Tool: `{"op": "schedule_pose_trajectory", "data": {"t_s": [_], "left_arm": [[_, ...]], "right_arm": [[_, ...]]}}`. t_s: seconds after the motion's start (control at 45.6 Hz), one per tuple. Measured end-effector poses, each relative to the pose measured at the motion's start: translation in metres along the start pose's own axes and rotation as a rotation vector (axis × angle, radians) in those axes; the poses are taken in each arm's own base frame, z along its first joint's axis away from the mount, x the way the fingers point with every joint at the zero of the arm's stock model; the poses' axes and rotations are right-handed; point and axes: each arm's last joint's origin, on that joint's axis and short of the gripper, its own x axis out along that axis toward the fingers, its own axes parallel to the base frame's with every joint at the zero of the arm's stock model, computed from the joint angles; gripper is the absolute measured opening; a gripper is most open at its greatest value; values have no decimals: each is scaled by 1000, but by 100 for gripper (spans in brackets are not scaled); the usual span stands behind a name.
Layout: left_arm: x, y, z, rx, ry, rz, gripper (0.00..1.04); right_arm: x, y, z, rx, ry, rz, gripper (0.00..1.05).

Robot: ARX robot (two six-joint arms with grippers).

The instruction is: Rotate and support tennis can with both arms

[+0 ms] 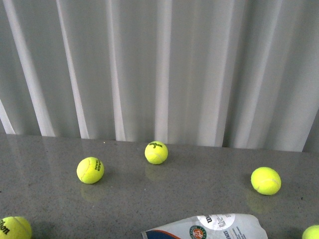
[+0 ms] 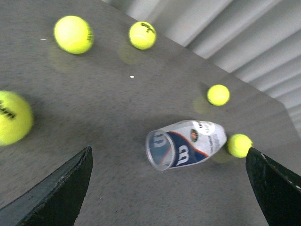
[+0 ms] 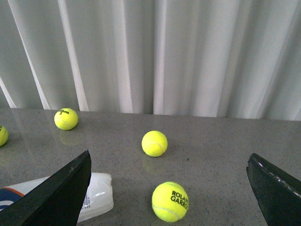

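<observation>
The left fingers (image 2: 61, 193) stand spread wide, and the clear plastic tennis can (image 2: 186, 143) with a blue-and-white label lies on its side on the grey worktop (image 2: 117, 108) beyond their tips, between the two, open mouth toward them. The right fingers (image 3: 56, 195) are likewise spread wide and empty, the can's pale end just behind one of them and a yellow-green tennis ball (image 3: 170, 201) between the two
</observation>
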Motion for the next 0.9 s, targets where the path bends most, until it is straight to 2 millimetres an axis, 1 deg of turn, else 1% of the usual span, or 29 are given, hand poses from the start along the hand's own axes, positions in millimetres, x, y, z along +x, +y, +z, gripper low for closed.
{"op": "schedule_pose_trajectory", "data": {"t_s": [0.044, 0.066, 0.132, 0.175, 0.219, 0.329, 0.439, 0.614, 0.746, 0.899], "left_arm": [[19, 3, 9, -11, 40, -68, 98], [23, 4, 11, -13, 49, -80, 98], [54, 11, 14, -40, 150, -175, 98], [77, 17, 10, -89, 241, -251, 98], [93, 20, 5, -136, 302, -319, 98], [128, 21, -8, -209, 379, -424, 98], [157, 17, -25, -249, 445, -466, 98], [183, 11, -47, -280, 529, -447, 98], [196, 9, -55, -290, 559, -442, 98], [205, 9, -56, -292, 558, -434, 98]], "right_arm": [[0, 0, 0, 0, 0, 0, 98], [0, 0, 0, 0, 0, 0, 98], [0, 0, 0, 0, 0, 0, 98], [0, 0, 0, 0, 0, 0, 98], [0, 0, 0, 0, 0, 0, 98], [0, 0, 0, 0, 0, 0, 98], [0, 0, 0, 0, 0, 0, 98], [0, 0, 0, 0, 0, 0, 98], [0, 0, 0, 0, 0, 0, 98], [0, 0, 0, 0, 0, 0, 98]]}}
